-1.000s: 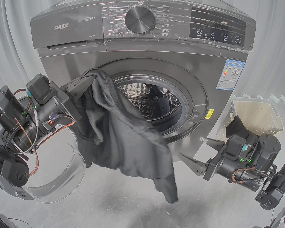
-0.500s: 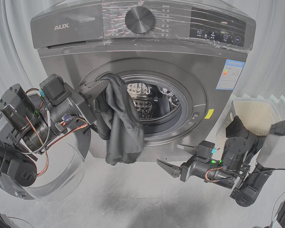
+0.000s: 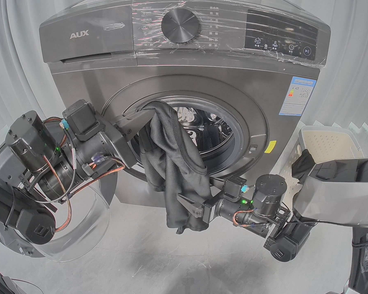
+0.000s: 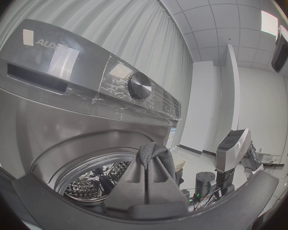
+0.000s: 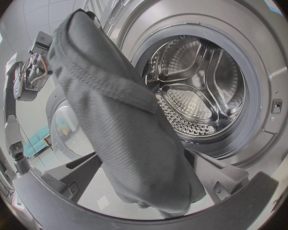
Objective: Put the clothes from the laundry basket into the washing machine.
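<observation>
Not yet inside, 1 black garment (image 3: 176,164) hangs clamped in your left gripper (image 3: 145,113) at the drum (image 3: 210,133), right gripper (image 3: 195,201) spread around it, laundry basket (image 3: 335,143) unemptied.

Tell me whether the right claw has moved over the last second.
Yes. The right claw has swung toward the robot's left, away from the laundry basket, to the dark garment hanging before the washing machine opening.

We find bright, even overhead light; a ceiling panel (image 4: 269,22) glows. Glare streaks the film (image 3: 151,21) on the washer (image 3: 90,82) and the drum (image 5: 195,90). All views bow at the edges; the wrist views darken in the corners.
</observation>
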`<state>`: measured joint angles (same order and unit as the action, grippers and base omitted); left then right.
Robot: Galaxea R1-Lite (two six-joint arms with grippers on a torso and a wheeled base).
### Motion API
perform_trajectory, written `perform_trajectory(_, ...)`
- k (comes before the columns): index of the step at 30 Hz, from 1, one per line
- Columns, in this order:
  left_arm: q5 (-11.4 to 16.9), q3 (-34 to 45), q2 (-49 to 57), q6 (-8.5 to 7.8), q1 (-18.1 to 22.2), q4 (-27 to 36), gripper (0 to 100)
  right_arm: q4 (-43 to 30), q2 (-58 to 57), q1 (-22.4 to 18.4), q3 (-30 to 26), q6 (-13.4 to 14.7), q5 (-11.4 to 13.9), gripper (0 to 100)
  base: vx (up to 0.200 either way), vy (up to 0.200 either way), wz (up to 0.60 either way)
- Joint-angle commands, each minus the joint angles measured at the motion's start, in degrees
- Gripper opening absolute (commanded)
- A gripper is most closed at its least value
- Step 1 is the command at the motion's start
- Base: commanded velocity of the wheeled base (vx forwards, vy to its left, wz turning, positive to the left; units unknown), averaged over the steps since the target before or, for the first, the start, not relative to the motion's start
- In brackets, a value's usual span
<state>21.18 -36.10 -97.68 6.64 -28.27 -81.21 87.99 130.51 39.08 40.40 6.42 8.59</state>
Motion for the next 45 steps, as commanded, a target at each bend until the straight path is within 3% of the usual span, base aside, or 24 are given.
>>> perform_trajectory(1, 0.1, 0.0, -0.3, 0.04, -0.6, -0.4, 0, 0.3, 4.0, 0.5, 3.6, 0.1, -0.7, 100, 0.0, 0.0, 0.0)
perform_trajectory(18, -0.7, 0.1, -0.3, -0.14, -1.6, -0.4, 0, 0.3, 11.6, 5.0, 15.1, 0.4, -0.9, 100, 0.0, 0.0, 0.0)
perform_trajectory(22, -0.7, 0.2, -0.2, -0.23, -1.5, -0.5, 0, 0.3, 12.9, 4.7, 17.1, 0.6, -4.1, 100, 0.0, 0.0, 0.0)
perform_trajectory(23, -0.7, 0.4, -0.1, -0.23, -1.3, -0.6, 0, 0.3, 13.0, 4.4, 17.2, 0.6, -4.4, 0, 0.0, 0.0, 0.0)
perform_trajectory(29, -1.1, 4.2, -0.2, -0.67, 0.8, -0.8, 0, 0.3, 10.6, 0.7, 15.9, 1.4, -5.9, 0, 0.0, 0.0, 0.0)
perform_trajectory(32, -1.1, 7.0, -1.0, -1.99, 3.7, -0.5, 0, 0.3, 6.8, -0.8, 12.9, 1.3, -6.0, 0, 0.0, 0.0, 0.0)
perform_trajectory(36, -0.6, 10.4, -3.9, -2.43, 5.7, -1.3, 0, 0.1, 2.9, -1.0, 10.1, 1.3, -6.0, 0, 0.0, 0.0, 0.0)
perform_trajectory(40, 0.4, 14.9, -7.1, -2.86, 5.2, -1.7, 0, -0.4, 0.1, -0.9, 9.7, 1.2, -6.0, 0, 0.0, 0.0, 0.0)
perform_trajectory(44, 1.2, 18.3, -11.4, -4.45, 4.9, -4.1, 0, -0.5, -1.3, -0.8, 9.8, 1.1, -6.0, 0, 0.0, 0.0, 0.0)
perform_trajectory(45, 1.3, 20.1, -14.9, -5.59, 4.7, -7.2, 0, -0.5, -1.5, -0.4, 9.8, 1.2, -6.0, 0, 0.0, 0.0, 0.0)
